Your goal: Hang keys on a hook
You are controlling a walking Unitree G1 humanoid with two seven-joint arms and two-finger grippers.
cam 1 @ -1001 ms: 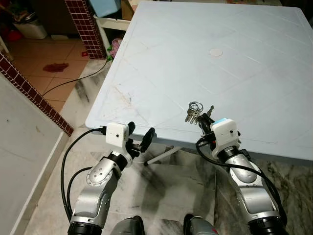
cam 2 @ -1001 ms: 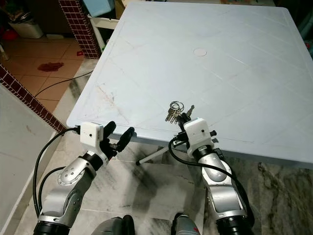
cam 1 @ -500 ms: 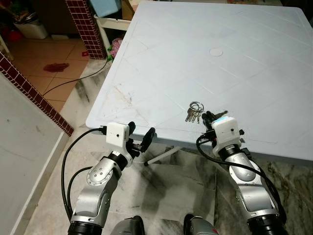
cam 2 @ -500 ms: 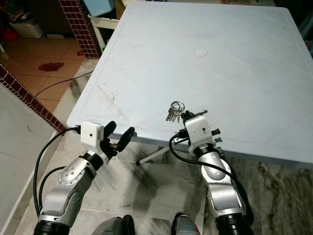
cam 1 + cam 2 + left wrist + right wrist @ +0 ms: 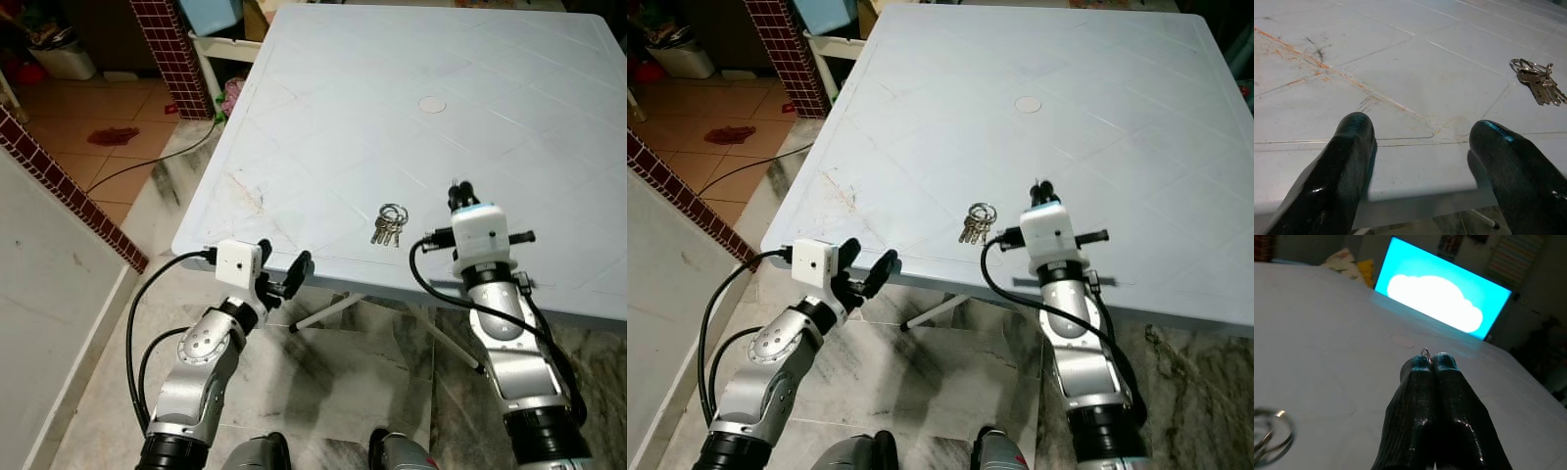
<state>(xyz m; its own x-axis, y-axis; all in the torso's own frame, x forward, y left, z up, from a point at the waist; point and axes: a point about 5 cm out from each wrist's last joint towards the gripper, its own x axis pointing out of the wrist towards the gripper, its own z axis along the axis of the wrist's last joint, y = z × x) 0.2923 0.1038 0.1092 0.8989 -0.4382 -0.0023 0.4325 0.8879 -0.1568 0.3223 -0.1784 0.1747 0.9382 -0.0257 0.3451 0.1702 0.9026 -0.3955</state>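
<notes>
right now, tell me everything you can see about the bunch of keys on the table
The bunch of keys is several small metal keys, silver and brassy, threaded on linked silver rings. It lies flat on the pale blue table near the front edge, rings toward the table's middle, blades fanned toward the edge. Nothing grips it: the right gripper is raised beside it, shut on a single key between its fingertips, and the open left gripper waits at the table's edge.

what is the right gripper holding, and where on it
The right gripper pinches a single metal key at its fingertips, with its small ring sticking out. The bunch of keys lies free on the table.
</notes>
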